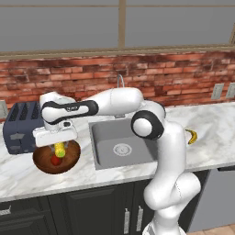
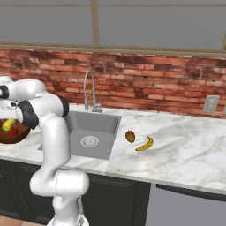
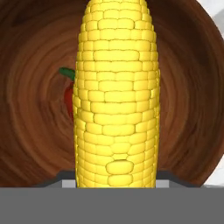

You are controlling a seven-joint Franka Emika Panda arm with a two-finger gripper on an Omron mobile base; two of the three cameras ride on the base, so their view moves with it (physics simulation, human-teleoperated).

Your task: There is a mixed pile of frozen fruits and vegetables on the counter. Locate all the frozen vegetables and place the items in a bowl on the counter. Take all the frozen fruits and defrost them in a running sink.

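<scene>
My gripper (image 1: pixel 60 146) is shut on the yellow corn cob (image 1: pixel 59 149), holding it level just over the dark-brown wooden bowl (image 1: pixel 42 163) on the counter (image 1: pixel 215 137). In the hand view the corn cob (image 3: pixel 116 96) is in front of the bowl's inside (image 3: pixel 30 113), and the red tomato-like item (image 3: pixel 68 98) lies on the bowl's floor behind it. The same red item (image 1: pixel 56 160) rests inside the bowl. To the right of the sink (image 2: pixel 90 132), the banana (image 2: pixel 145 144) and the round orange-red fruit (image 2: pixel 129 136) lie on the marble.
A dark toaster (image 1: pixel 20 126) stands right behind the bowl at the left. The curved faucet (image 2: pixel 90 92) rises behind the sink basin, against the brick wall. My arm stretches leftward across the sink's back edge.
</scene>
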